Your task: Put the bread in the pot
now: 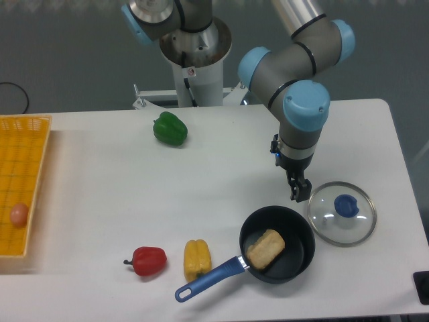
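The bread (265,247), a golden-tan slice, lies inside the black pot (295,263) toward its left side. The pot's blue handle (208,277) points to the lower left. My gripper (299,191) hangs just above the pot's far rim, apart from the bread and holding nothing. From this angle I cannot tell whether its fingers are open or shut.
A glass lid with a blue knob (342,212) lies right of the pot. A yellow pepper (197,258) and a red pepper (148,260) sit left of the handle. A green pepper (170,129) is at the back. A yellow basket (30,147) at the left edge holds an egg (19,214).
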Action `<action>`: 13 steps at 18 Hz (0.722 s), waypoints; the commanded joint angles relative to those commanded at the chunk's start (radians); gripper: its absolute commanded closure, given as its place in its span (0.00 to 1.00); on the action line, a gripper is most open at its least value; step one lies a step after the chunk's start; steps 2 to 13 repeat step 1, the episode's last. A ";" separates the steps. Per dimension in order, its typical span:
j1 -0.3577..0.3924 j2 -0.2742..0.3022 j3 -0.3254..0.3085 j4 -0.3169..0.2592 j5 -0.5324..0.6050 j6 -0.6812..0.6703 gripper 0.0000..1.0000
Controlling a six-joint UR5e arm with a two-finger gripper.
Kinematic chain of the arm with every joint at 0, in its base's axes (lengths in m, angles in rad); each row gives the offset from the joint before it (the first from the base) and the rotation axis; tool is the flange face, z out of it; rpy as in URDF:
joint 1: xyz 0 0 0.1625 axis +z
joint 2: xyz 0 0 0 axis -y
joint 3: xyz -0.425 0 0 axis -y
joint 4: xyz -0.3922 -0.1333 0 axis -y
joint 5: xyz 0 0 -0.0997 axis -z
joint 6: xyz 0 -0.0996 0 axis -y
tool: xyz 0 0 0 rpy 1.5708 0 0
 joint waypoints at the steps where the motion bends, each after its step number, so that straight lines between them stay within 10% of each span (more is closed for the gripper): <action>1: 0.000 0.000 0.000 0.000 0.000 0.000 0.00; 13: 0.000 0.000 0.000 0.000 0.000 0.000 0.00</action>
